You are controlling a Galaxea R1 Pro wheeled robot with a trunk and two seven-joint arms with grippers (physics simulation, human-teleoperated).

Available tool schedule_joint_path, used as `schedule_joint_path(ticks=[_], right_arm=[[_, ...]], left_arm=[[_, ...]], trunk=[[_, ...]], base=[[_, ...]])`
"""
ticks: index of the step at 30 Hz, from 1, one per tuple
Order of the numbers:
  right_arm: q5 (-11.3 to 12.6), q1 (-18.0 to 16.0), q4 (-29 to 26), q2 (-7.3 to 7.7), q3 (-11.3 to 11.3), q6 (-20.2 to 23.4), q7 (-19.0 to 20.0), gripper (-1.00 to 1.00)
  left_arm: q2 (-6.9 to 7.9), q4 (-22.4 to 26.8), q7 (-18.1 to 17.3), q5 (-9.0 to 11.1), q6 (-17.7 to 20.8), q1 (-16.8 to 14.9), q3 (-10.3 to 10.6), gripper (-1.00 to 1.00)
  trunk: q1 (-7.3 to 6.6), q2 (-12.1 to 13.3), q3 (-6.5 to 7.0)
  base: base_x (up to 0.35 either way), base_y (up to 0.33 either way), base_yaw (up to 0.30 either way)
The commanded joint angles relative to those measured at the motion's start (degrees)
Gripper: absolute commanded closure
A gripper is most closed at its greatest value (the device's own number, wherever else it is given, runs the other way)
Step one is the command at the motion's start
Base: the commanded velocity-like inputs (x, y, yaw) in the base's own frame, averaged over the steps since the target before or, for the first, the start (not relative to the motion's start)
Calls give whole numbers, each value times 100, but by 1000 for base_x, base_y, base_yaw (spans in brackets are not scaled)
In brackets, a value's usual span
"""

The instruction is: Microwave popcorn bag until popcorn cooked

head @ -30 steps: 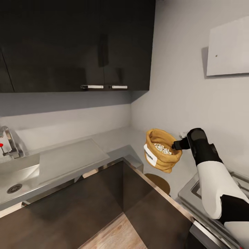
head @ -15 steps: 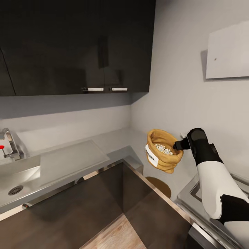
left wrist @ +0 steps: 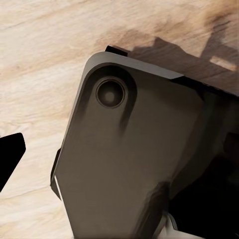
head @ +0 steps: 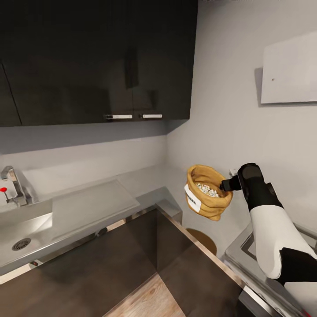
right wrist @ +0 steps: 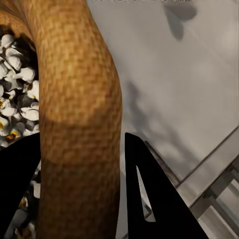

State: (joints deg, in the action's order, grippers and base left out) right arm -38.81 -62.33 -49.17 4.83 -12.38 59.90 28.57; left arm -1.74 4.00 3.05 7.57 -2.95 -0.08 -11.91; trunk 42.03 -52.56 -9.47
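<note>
The tan burlap popcorn bag (head: 206,191) hangs in the air above the corner of the steel countertop (head: 145,180), its white label facing left. Whitish popcorn (head: 207,189) lies heaped inside it. My right gripper (head: 225,184) is shut on the bag's rolled rim at its right side. In the right wrist view the rim (right wrist: 79,124) runs between the two dark fingers (right wrist: 149,189), with popcorn (right wrist: 17,94) beside it. One dark fingertip (left wrist: 10,157) of my left gripper shows at the edge of the left wrist view, over my own dark base and wood floor. The microwave is out of view.
Dark glossy wall cabinets (head: 97,57) hang above the counter. A sink (head: 20,237) with a tap (head: 11,185) sits at the left, a pale board (head: 92,202) beside it. A steel hob edge (head: 251,251) lies under my right arm. A white panel (head: 288,70) is on the grey wall.
The head view has shifted, sliding the sink and cabinets slightly. The bag stays held in my right gripper at about the same place.
</note>
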Motion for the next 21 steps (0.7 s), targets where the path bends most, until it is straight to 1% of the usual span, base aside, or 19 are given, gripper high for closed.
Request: schedule_joint_path(ticks=[1,5,15,21], right_arm=[[-57,-5,-5,4,-9,10,64,100],[-99,-3,23,25,-10,10,53,100],[-50,-5,22,35,-27,10,61,100],[-94,-3,36,38,-23,10,38,100]], left_arm=[[-2,4,12,59,-13,-1,13,-100],[-2,4,11,60,-13,-1,13,-100],[-4,4,12,56,-13,-1,13,-100],[-11,4,12,43,-13,-1,22,-100]], trunk=[[-22,36,11],[-110,196,82],[-329,597,262],[-461,838,370]], base=[[0,0,0],[0,0,0],[0,0,0],[0,0,0]])
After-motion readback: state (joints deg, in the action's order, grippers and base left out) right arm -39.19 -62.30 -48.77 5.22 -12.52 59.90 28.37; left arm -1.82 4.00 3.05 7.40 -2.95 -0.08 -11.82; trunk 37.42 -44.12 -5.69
